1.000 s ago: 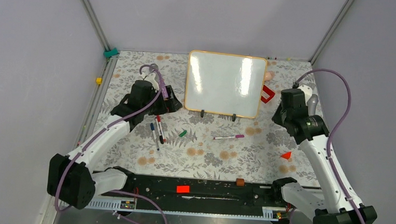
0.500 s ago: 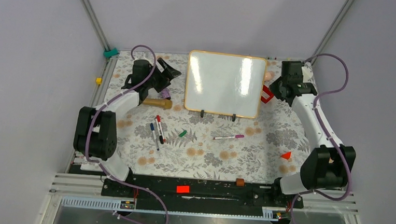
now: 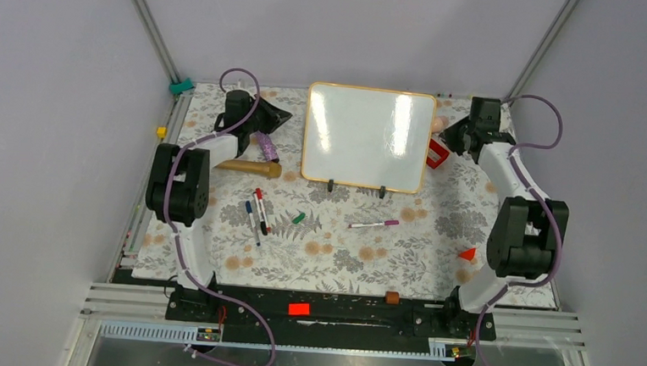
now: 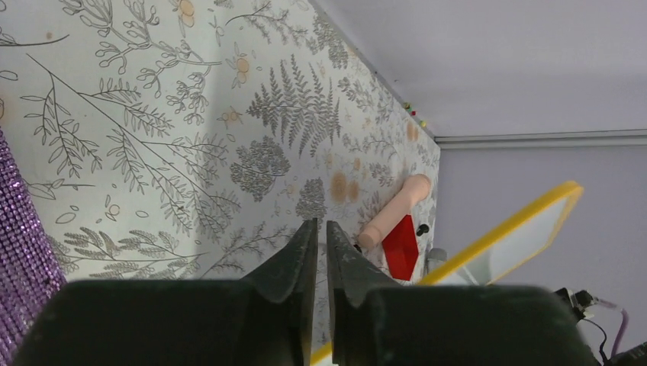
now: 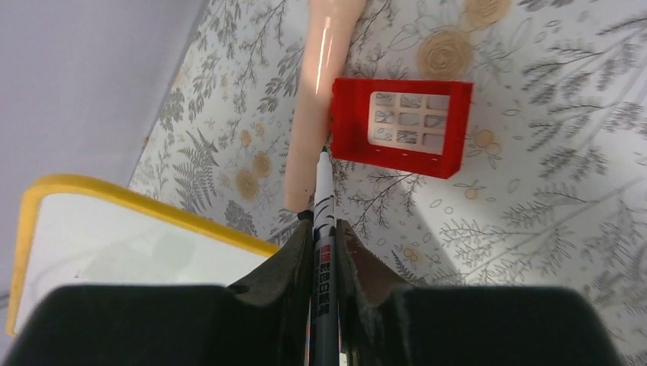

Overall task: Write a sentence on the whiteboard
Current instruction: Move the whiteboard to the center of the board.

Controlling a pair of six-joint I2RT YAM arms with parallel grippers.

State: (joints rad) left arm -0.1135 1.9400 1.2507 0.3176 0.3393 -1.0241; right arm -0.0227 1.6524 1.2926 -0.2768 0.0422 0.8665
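**Position.** The whiteboard [image 3: 365,139] stands at the far middle of the table on 2 black feet, leaning back. Its face shows glare only. The sentence is not on it, and I judge writing not yet begun.

**Right side.** The right gripper [image 5: 324,225] hangs just beside the board's far right corner. Its jaws are clamped on a marker [image 5: 323,183], uncapped, with the nib bare. The nib points at the table, toward a red block [image 5: 400,126] and a peach cylinder [image 5: 324,84], and not at the board face.

**Left side.** The left gripper [image 4: 321,229] is off the board's far left corner, jaws drawn together on nothing. It is apart from the frame and gives the board no support. A purple glitter tube [image 3: 265,145] and a tan cylinder [image 3: 249,167] lie near it.

**Hazards.**
1. The board rests on small feet and is unbraced, so pressure from the nib could slide it or tip it backward.
2. The marker is held by its barrel between 2 fingers. Side load during a stroke could twist it or push it back through the grip, leaving faint or broken letters.
3. Swinging round to the board face takes the nib past the frame, the block and the cylinder. A low path could snag one of them.
4. Glare on the glossy face may hide thin strokes from the top camera.
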